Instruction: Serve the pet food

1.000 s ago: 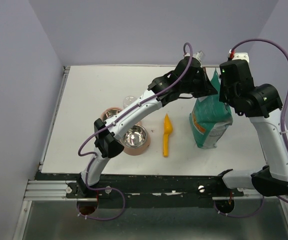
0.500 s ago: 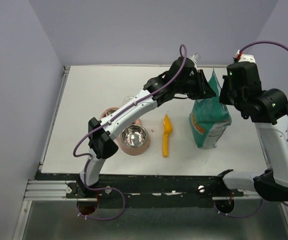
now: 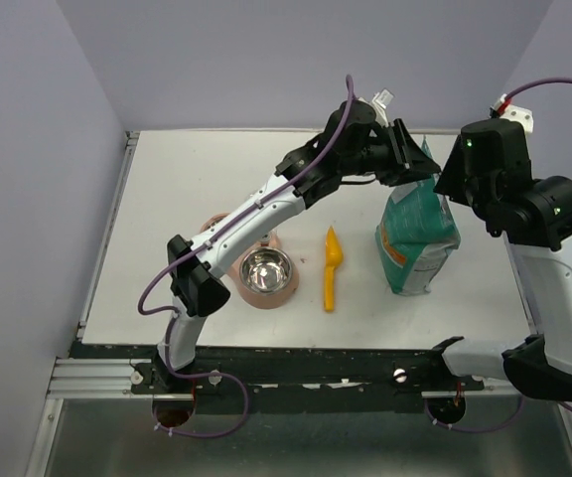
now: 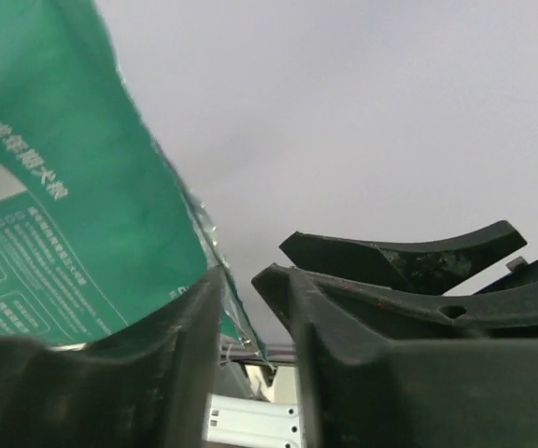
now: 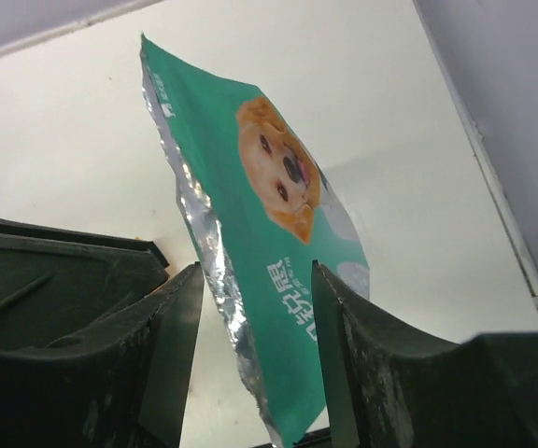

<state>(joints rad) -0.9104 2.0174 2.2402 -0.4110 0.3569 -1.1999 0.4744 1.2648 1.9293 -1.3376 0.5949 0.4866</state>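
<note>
Left gripper (image 4: 239, 285): its fingers are still partly open, and the silver top edge of the teal-green foil-lined bag (image 3: 417, 238) is near them but not yet pinched. The arm is stretched to the upper right of the top view.
Right gripper (image 5: 255, 280): its fingers are held apart, and the same foil edge runs down through the gap. No contact with either finger can be made out.
Pet food: no kibble is seen in any view. It is judged to be inside the bag, whose mouth is not shown open.
Bag's position: it stands on the white table (image 3: 187, 189) at the right of the top view. Its long axis is upright and its top edge is raised between the two wrists.
Deciding relation: the top edge lies straight ahead of both grippers, approached by the left from the frame's left and by the right from the frame's right. The two sets of fingers are just beside each other on that edge.
Nearer arm: neither is clearly nearer. Both grippers have yet to close.
Other items: a yellow plastic scoop (image 3: 331, 268) lies just left of the bag, its long axis running up and down the frame. A round steel bowl in a pinkish holder (image 3: 266, 270) sits further left, and no food is seen in it.
Step judged: the bag is being secured for opening, which is early in the task.
</note>
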